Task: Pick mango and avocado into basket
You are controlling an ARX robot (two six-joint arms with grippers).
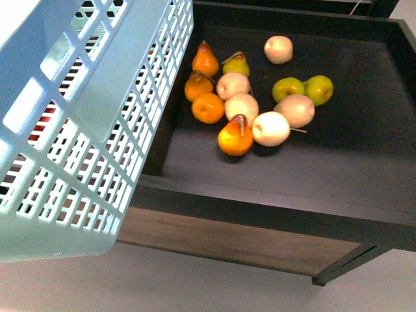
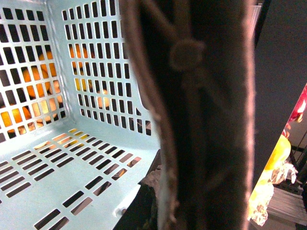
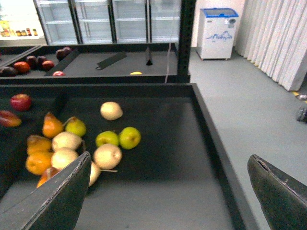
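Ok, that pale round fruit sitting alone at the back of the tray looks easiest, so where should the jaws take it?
Probably across its widest middle, from straight above: the pale fruit is round and stands alone, so the open right gripper has room either side.

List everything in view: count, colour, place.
basket: one, light blue-green, raised at front view's left.
basket handle: one, brown, close across the left wrist view.
display bin: one, black, ahead of the robot.
orange fruits: four, left side of the bin's cluster.
cream apples: five, across the cluster.
green apples: two, side by side, cluster's right.
yellow-green pear: one, cluster's far side.
red fruits: several, neighbouring bins.
fridges: a row, white-framed, background.
right end effector: one, dark, open above the bin.
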